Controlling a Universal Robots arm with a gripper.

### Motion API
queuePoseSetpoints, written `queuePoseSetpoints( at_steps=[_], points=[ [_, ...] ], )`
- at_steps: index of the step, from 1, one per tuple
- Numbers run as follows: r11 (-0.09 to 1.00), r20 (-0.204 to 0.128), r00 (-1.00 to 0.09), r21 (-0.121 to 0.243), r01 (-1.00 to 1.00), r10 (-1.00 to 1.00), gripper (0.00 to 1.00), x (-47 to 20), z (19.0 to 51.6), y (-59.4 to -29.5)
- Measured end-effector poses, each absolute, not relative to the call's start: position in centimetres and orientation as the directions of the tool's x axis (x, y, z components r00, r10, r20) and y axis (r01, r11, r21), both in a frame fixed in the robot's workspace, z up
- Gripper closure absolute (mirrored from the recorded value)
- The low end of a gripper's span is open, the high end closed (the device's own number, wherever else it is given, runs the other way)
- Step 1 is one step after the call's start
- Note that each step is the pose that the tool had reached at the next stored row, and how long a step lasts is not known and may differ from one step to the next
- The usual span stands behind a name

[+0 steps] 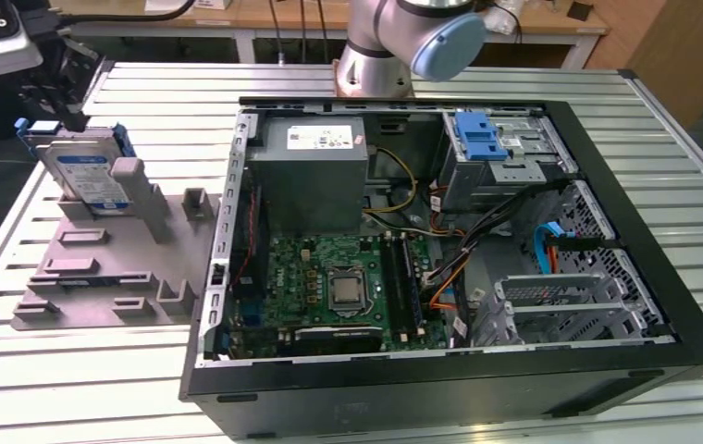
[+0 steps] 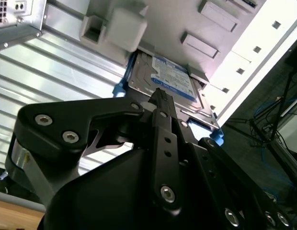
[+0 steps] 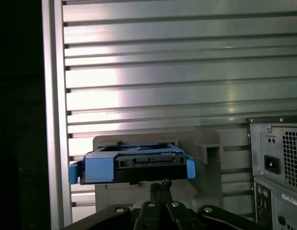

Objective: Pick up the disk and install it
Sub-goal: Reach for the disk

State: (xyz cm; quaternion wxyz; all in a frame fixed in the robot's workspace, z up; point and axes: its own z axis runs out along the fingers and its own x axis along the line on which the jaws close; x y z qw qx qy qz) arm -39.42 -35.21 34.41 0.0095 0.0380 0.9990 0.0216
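the disk (image 1: 86, 176) stands on edge in the grey holder fixture (image 1: 92, 268) on the desk (image 1: 80, 388). that puts it at the exterior view's left, well apart from the open computer case (image 1: 450, 231). its long axis runs roughly upright, and its blue carrier edge faces up toward my tool (image 1: 66, 113). the tool hangs just above that top edge, so the disk lies straight below it. in both wrist views the tool's tip (image 2: 160, 96) sits right at the disk's near edge (image 3: 134, 165). i cannot tell whether it touches, nor whether the tool is apart or together. the disk's face carries a white-and-blue label (image 2: 172, 79), but i cannot make out its print.
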Motion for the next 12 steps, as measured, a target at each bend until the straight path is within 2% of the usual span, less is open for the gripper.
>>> queuePoseSetpoints(
  at_steps=[12],
  points=[
    [0.996, -0.017, -0.997, 0.044, 0.075, 0.076, 0.89, -43.5, 34.4, -33.8]
  ],
)
